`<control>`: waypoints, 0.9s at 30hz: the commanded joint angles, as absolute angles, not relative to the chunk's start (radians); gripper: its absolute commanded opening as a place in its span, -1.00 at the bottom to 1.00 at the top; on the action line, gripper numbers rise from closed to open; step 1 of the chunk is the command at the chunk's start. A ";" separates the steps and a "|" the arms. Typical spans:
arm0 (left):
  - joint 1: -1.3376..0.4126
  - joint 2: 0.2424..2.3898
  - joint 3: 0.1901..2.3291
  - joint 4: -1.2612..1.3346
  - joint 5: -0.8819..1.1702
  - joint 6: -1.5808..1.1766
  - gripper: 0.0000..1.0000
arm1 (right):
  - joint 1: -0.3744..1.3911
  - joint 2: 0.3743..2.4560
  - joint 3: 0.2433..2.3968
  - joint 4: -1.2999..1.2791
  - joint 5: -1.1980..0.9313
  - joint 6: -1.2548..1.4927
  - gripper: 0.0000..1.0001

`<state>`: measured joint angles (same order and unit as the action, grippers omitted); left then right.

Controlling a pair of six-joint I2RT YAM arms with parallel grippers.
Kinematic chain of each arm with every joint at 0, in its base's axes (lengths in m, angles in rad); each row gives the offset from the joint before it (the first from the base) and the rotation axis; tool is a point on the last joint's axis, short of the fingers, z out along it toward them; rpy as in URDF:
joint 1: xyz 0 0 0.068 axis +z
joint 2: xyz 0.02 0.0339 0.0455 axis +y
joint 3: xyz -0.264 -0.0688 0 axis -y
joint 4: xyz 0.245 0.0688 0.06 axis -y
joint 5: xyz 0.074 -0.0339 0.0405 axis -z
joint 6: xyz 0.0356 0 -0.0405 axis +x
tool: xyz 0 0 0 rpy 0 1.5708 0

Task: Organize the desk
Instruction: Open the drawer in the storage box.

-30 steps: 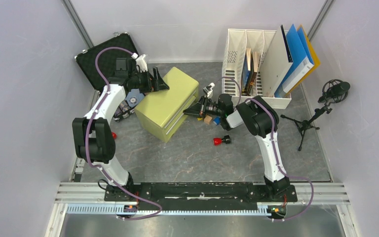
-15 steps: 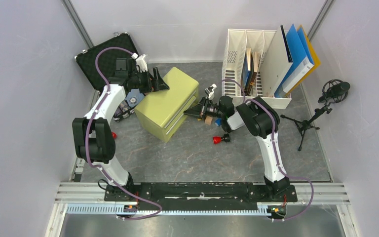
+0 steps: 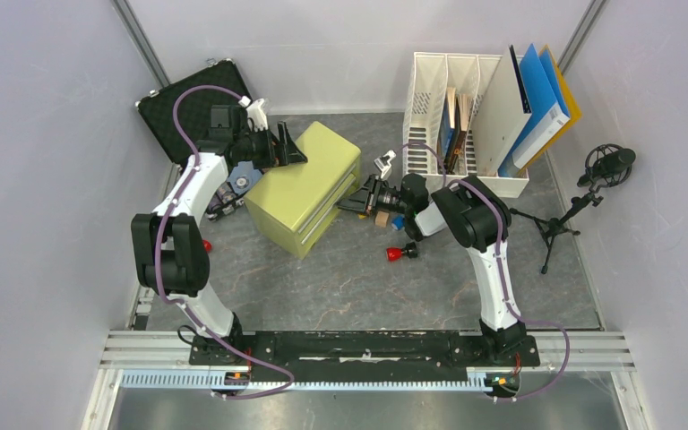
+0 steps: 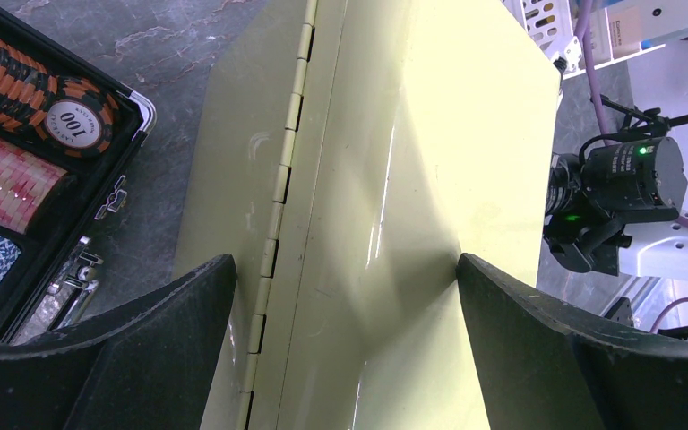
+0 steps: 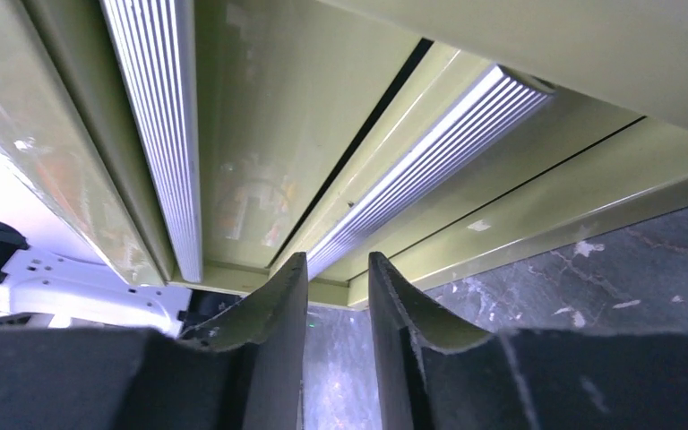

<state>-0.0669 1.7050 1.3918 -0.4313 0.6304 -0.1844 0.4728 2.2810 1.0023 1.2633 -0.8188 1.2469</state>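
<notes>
Left fingers (image 4: 125, 358) spread wide over cabinet (image 4: 412, 179), right fingers (image 5: 251, 358) slightly parted, empty, desk (image 5: 609, 278) beneath both

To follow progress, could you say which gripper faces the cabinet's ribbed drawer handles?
The right gripper; the left gripper instead hangs open over the cabinet by its hinge.

Bright even light; glare whitens the cabinet (image 4: 430, 179), desk (image 3: 349, 278) shadows soft.

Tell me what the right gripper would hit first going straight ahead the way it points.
The right gripper would likely meet the ribbed silver handle on the yellow-green drawer cabinet first; depth unclear.
</notes>
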 commanded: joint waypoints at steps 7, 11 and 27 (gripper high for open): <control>-0.077 1.729 1.374 -0.502 0.579 -0.163 0.97 | 0.471 2.274 1.065 1.229 -0.836 1.203 0.06; -0.077 1.733 1.376 -0.502 0.578 -0.163 0.97 | 0.471 2.292 1.087 1.231 -0.842 1.209 0.03; -0.083 1.747 1.370 -0.509 0.578 -0.152 0.96 | 0.486 2.371 1.166 1.290 -0.848 1.280 -0.22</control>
